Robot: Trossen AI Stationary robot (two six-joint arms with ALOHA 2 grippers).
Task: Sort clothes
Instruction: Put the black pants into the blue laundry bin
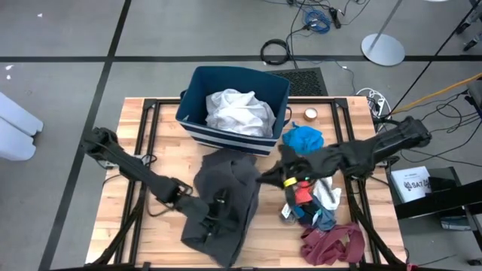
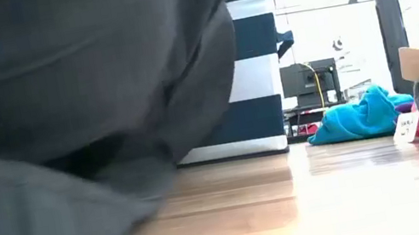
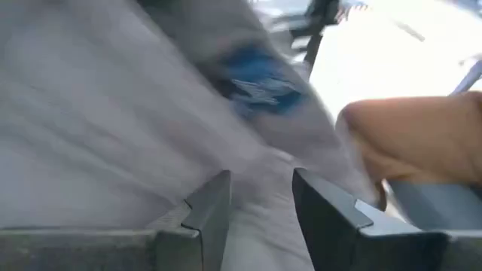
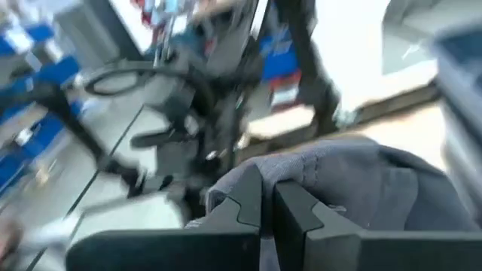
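A dark grey garment [image 1: 226, 192] is held up over the table's middle and fills the left of the low view [image 2: 58, 92]. My left gripper [image 1: 217, 208] is over the garment's near part, part open. My right gripper [image 1: 263, 178] is at the garment's right edge, shut on it. A white garment [image 1: 239, 110] lies in the dark blue striped bin [image 1: 197, 86]. A bright blue top [image 1: 303, 138] lies right of the bin. A heap of red, white and grey-blue pieces [image 1: 315, 197] and a maroon top [image 1: 333, 242] lie at the near right. My left gripper has two parted fingers [image 3: 215, 207]; it comes from the table's left, slanting down. Whether any of the dark grey garment is between them, one layer or several, I cannot tell. My right gripper pinches the garment's right edge [image 4: 245, 181] between its closed fingers [image 4: 297, 207], coming from the table's right; the cloth bunches up beyond the fingertips.
The bin stands at the far middle of the table. A small roll of tape [image 1: 311, 114] lies at the far right. The heap of clothes lies just under my right arm [image 1: 354, 154]. Bare wood shows at the near left [image 1: 143, 241].
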